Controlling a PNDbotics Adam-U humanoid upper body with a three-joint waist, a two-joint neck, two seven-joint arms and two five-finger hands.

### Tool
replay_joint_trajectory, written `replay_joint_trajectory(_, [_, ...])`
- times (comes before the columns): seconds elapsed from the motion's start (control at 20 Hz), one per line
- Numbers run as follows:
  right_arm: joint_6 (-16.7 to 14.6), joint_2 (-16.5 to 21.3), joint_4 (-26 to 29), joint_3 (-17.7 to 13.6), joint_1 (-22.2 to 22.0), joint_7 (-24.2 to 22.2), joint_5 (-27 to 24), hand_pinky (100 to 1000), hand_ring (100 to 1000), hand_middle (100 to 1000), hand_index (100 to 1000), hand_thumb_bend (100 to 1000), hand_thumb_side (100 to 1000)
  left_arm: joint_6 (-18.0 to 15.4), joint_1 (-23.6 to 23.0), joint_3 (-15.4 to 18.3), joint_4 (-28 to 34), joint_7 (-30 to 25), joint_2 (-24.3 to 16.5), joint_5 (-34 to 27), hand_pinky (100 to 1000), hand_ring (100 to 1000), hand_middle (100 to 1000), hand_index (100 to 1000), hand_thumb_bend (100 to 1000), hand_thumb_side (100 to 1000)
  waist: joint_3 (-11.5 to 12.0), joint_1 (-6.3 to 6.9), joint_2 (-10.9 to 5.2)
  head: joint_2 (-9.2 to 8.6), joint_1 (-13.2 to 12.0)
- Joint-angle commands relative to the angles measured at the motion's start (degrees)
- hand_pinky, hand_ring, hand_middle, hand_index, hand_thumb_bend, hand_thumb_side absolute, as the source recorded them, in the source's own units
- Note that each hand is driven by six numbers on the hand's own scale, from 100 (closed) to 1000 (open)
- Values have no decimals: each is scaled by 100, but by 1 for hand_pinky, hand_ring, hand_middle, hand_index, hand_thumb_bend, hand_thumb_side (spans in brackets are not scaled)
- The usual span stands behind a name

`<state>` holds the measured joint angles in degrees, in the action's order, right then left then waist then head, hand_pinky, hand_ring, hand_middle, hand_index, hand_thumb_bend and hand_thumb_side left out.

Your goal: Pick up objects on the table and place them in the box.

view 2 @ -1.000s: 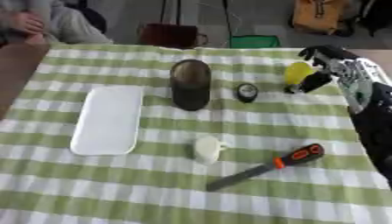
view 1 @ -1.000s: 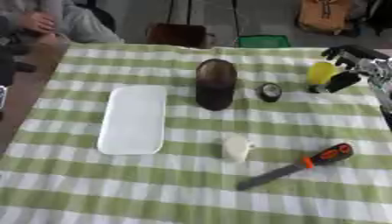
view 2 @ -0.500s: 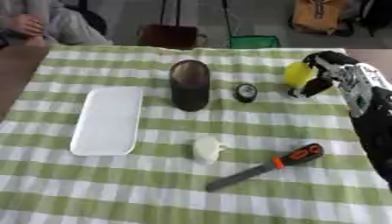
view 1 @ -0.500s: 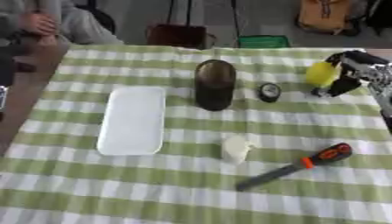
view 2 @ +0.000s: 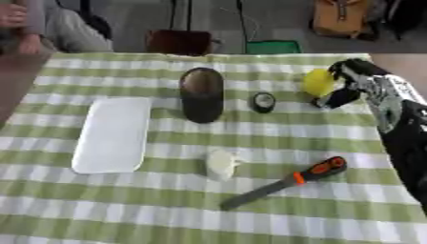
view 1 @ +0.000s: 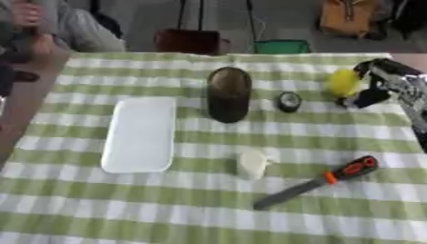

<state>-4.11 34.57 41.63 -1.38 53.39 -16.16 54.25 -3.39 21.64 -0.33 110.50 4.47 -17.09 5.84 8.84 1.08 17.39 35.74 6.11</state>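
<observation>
Reaching in at the tabletop's point(view 1: 200, 209) far right edge, the right hand point(view 2: 354, 86) curves its part-open fingers beside the yellow object point(view 2: 318, 82), holding nothing yet, and should straddle it squarely before closing.

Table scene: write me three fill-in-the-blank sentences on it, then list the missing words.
1. The robot's right hand reaches for the small ___ object.
2. The knife has an orange and ___ handle.
3. The white tray lies to the ___ of the dark cylinder.

Missing words: yellow; black; left
</observation>
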Motion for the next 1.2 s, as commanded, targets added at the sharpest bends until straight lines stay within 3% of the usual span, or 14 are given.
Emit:
replay_joint_trajectory(0.05, [20,116,132,-10,82,-11,-78,531,656,762,873,624,344,-9,50,32,90,4,-97,-13,653,749,891,845,560,763,5,-9,-147,-59,12])
replay_joint_trajectory(0.1, [21,103,130,-4,84,-40,-84,587,720,784,885,660,352,-9,49,31,89,2,-95,-13,653,749,891,845,560,763,12,-10,-148,-63,12])
replay_joint_trajectory(0.45, [17,51,154,10,102,-151,-80,660,787,817,897,704,367,-10,49,30,92,-2,-91,-13,654,749,891,845,560,762,39,-7,-146,-60,21])
replay_joint_trajectory(0.5, [11,44,171,15,111,-150,-73,712,832,836,902,727,372,-11,50,30,93,-3,-91,-15,654,749,891,845,561,762,44,-5,-144,-55,24])
replay_joint_trajectory(1.2, [-56,101,546,57,265,-112,-29,713,805,837,903,738,393,-14,43,30,90,-17,-91,-18,654,749,891,846,563,760,55,-17,-161,-35,31])
